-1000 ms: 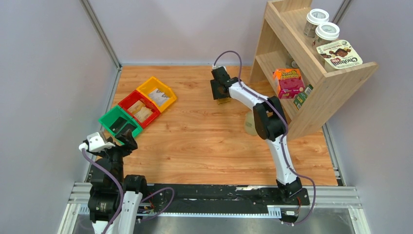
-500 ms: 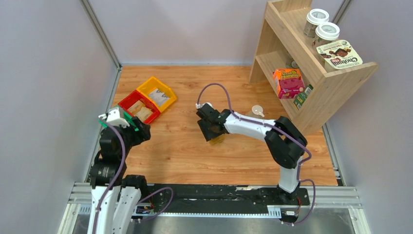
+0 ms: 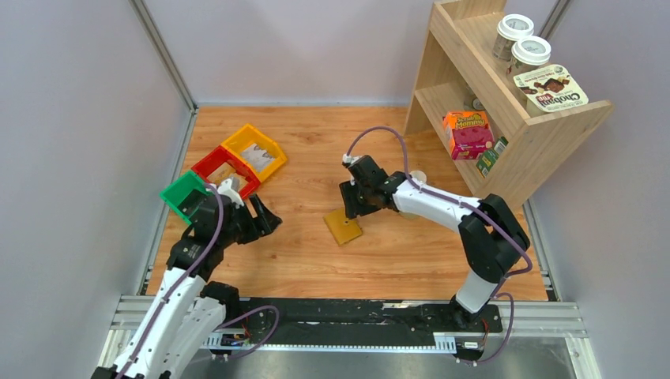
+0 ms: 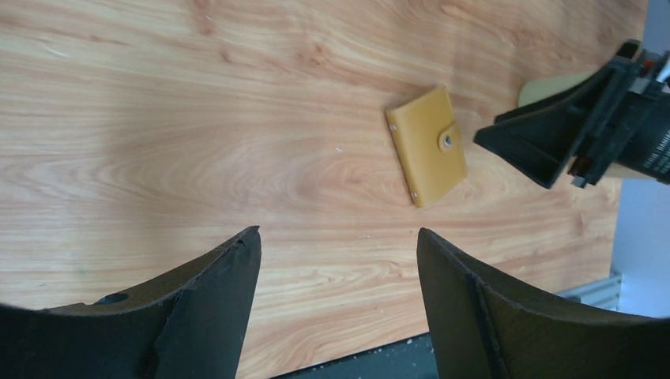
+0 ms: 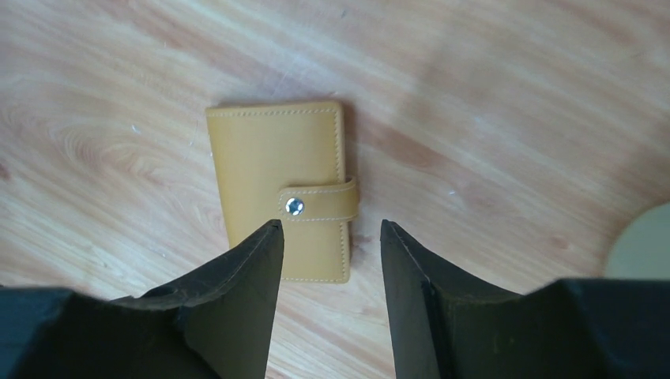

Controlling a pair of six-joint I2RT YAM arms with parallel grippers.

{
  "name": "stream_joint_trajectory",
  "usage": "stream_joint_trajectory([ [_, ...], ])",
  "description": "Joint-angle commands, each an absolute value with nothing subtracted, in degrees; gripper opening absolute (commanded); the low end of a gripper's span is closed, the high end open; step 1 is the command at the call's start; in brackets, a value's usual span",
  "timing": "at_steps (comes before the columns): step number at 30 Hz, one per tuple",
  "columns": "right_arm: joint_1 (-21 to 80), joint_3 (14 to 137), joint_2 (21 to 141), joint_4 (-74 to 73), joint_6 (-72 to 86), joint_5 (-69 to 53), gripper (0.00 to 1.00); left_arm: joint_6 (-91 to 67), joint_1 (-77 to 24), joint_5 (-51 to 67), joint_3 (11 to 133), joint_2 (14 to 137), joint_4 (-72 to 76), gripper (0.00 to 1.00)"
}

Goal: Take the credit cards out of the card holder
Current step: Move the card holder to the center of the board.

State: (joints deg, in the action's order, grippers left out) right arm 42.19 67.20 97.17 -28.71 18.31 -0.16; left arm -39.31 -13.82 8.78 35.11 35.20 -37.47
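Progress nil: I see the flat mustard-yellow leather card holder snapped shut, no cards out; left fingers and right fingers both apart, empty.

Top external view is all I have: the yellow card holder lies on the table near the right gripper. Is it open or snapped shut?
Observer: Shut. In the right wrist view the card holder lies flat with its snap tab fastened across the edge.
Operator: Is the right gripper gripping it?
Observer: No. The right gripper is open, with nothing clamped between its fingers.
Operator: Any cards showing?
Observer: None. Both wrist views show only the closed yellow cover.
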Motion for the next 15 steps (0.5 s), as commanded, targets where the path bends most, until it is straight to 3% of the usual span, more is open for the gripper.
stream_joint_trajectory([
  [1,43.24,63.20,98.26,-23.04,20.47,-5.80,0.50,-46.66,-20.37,5.90,31.83,36.82,-28.76,0.79],
  [8,46.58,59.33,97.82,-19.60,23.12,-7.47,0.46,-54.49,-31.01,0.18,26.90,43.32,-17.85,0.77],
  [15,49.22,62.31,94.13,-24.77,22.06,5.96,0.45,-57.83,-36.38,-5.97,25.84,51.23,-10.90,0.74],
])
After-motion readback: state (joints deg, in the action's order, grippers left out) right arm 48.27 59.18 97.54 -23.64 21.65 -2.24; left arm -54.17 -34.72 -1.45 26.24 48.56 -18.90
